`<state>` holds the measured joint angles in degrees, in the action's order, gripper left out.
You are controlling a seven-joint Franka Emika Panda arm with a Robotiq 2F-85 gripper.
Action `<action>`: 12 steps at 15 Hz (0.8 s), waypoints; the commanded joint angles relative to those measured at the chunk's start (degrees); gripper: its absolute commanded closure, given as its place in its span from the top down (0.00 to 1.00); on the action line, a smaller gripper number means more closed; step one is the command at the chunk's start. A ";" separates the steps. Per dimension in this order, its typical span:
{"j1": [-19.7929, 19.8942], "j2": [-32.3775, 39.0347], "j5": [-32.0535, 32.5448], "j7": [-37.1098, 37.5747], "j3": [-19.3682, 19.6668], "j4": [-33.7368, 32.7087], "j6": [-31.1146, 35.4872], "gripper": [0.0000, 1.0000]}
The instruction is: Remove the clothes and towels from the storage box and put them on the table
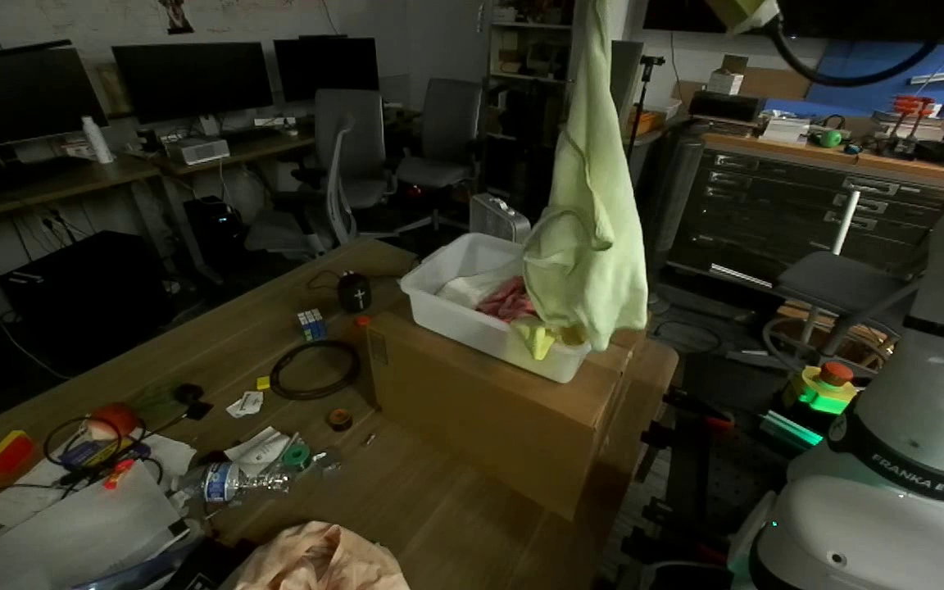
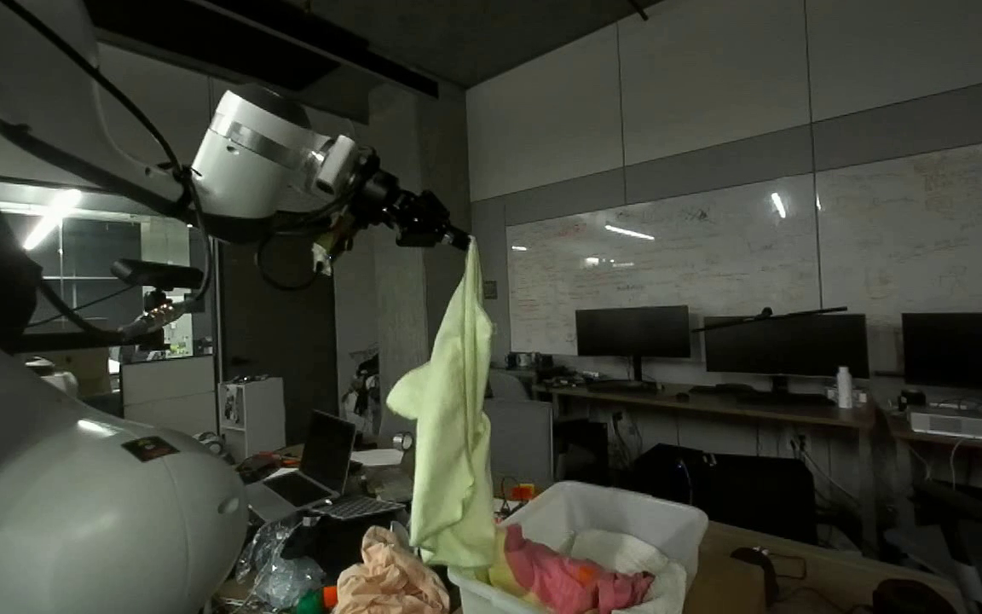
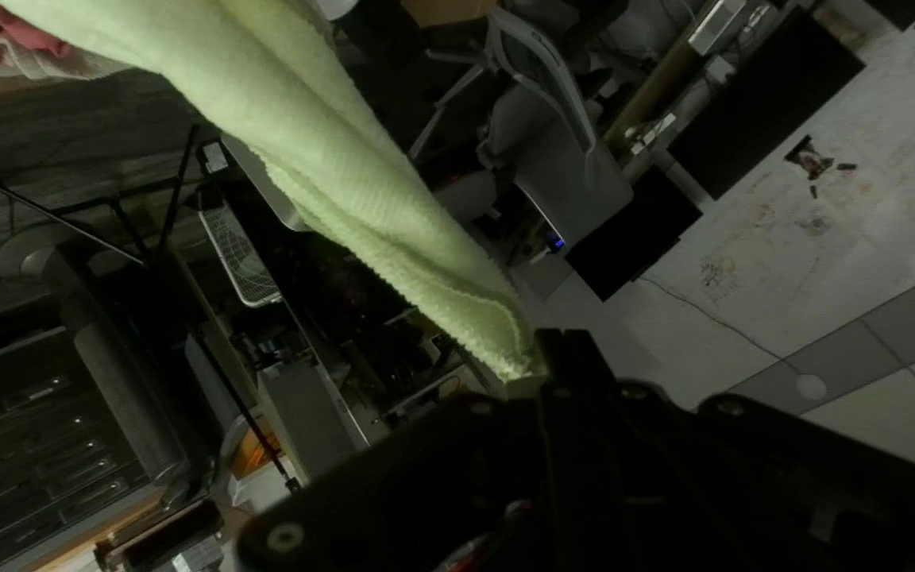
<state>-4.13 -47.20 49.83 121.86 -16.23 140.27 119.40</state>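
While the black end effector (image 2: 462, 242), upper centre in an exterior view, is pinched closed on its top end, one pale-green cloth towel (image 2: 453, 435) hangs mid-frame; lower centre, white plastic box (image 2: 610, 509), holding pink cloth (image 2: 561, 576) and white cloth (image 2: 620, 550).

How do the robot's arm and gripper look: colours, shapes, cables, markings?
The arm is mostly white and rounded, with a dark sticker and a black band reading FRANKA EMIKA in pale letters. A black cable loops outside it. The gripper is black and angular, with round bolt heads.
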 commanded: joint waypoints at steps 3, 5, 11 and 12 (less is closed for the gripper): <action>-3.27 12.91 -7.88 -9.32 -4.24 -9.98 -0.89 0.01; -3.87 19.57 -10.02 -9.17 -6.39 -13.00 1.88 0.01; -6.38 38.50 -12.19 -15.21 -8.29 -24.25 10.86 0.01; -7.08 40.99 -13.17 -17.69 -7.80 -26.06 11.99 0.01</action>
<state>-9.29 -14.79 39.17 110.93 -25.18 122.36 129.19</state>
